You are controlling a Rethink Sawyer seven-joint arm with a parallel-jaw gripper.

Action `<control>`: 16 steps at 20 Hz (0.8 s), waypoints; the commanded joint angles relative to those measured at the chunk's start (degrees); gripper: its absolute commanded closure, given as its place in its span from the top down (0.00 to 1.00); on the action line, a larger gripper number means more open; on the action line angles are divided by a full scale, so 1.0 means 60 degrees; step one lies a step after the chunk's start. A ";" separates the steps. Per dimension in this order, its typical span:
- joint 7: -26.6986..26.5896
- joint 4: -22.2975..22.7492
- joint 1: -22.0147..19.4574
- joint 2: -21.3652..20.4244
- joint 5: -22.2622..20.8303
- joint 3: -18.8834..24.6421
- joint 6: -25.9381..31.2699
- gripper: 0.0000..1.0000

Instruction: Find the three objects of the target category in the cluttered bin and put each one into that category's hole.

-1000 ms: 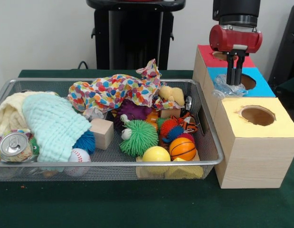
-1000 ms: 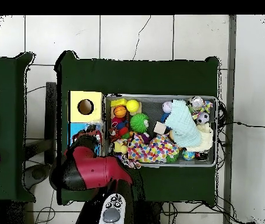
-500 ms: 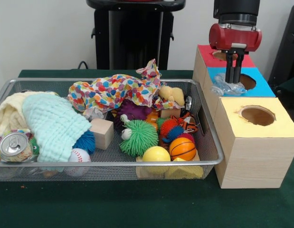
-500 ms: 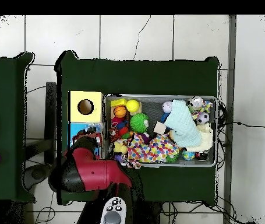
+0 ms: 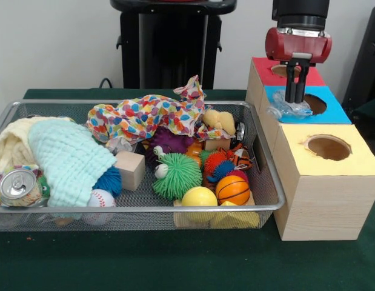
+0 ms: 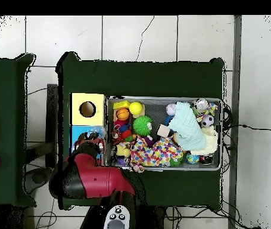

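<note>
My gripper (image 5: 295, 97) hangs over the left part of the blue-topped box (image 5: 335, 113), its fingers (image 5: 291, 85) close together and shut on a crumpled clear plastic piece (image 5: 285, 108). The plastic hangs just left of the blue box's hole (image 5: 316, 104), touching or barely above the top. The red-topped box (image 5: 267, 76) stands behind it and the yellow-topped box (image 5: 357, 162) with its hole (image 5: 328, 147) in front. In the overhead view the red arm (image 6: 93, 179) partly covers the gripper over the blue box (image 6: 78, 132).
The wire mesh bin (image 5: 145, 209) holds a crushed can (image 5: 17, 183), baseball (image 5: 101, 198), wooden block (image 5: 129, 170), green spiky ball (image 5: 177, 176), yellow ball (image 5: 199, 197), basketball (image 5: 232, 189), polka-dot cloth (image 5: 145, 115) and mint cloth (image 5: 69, 160).
The gripper has drifted a little back toward the red box, and the clear plastic has moved with it.
</note>
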 commanded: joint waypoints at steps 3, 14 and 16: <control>0.2474 0.1286 0.0113 0.0799 0.0621 0.0363 0.0780 0.00; 0.2675 0.1155 0.0678 0.1134 0.1408 0.0234 0.0555 0.00; 0.2690 0.1124 0.0795 0.1175 0.1574 0.0188 0.0572 0.00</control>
